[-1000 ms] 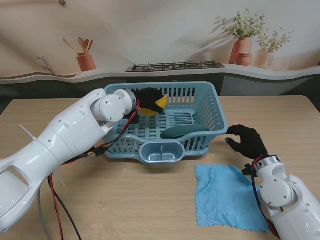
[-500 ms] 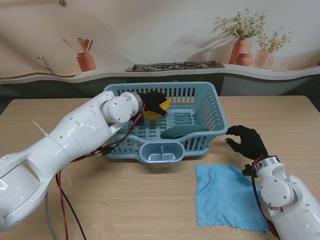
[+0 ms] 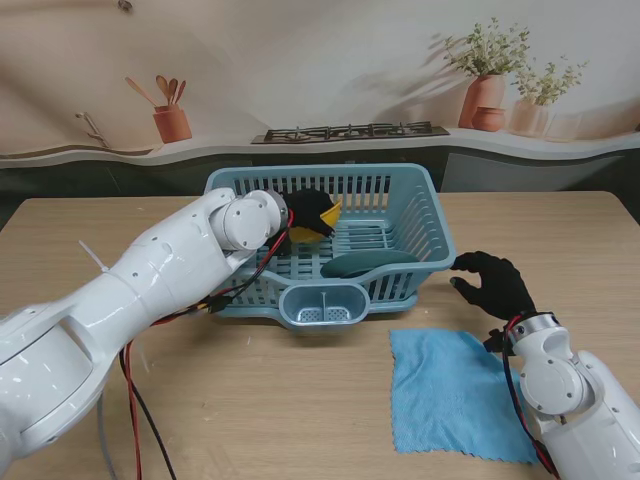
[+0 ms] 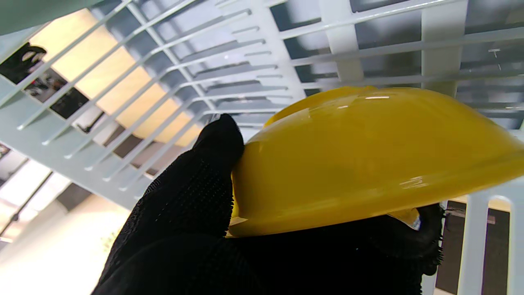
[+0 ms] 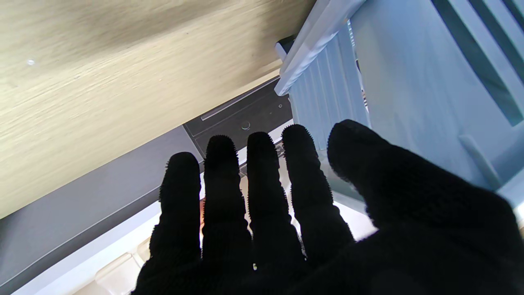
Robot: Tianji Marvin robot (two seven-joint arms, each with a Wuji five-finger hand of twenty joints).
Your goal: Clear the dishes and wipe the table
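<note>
My left hand (image 3: 302,213), in a black glove, is inside the light blue dish basket (image 3: 425,215) and is shut on a yellow bowl (image 3: 318,220). The left wrist view shows the yellow bowl (image 4: 368,159) tilted, pinched between thumb and fingers (image 4: 204,180), close to the basket's slatted floor. A dark green plate (image 3: 368,264) lies in the basket near its front. My right hand (image 3: 492,281) rests open beside the basket's right wall, fingers spread (image 5: 258,192), holding nothing. A blue cloth (image 3: 455,392) lies flat on the table nearer to me than the right hand.
The basket has a small cutlery cup (image 3: 322,304) at its front. Red and black cables (image 3: 125,390) hang from my left arm over the table. A counter with a stove (image 3: 350,131), utensil pot (image 3: 172,122) and potted plants (image 3: 487,85) runs behind the wooden table (image 3: 560,230).
My left hand has carried the yellow bowl to the right and lower into the basket. The right hand and the cloth have not moved.
</note>
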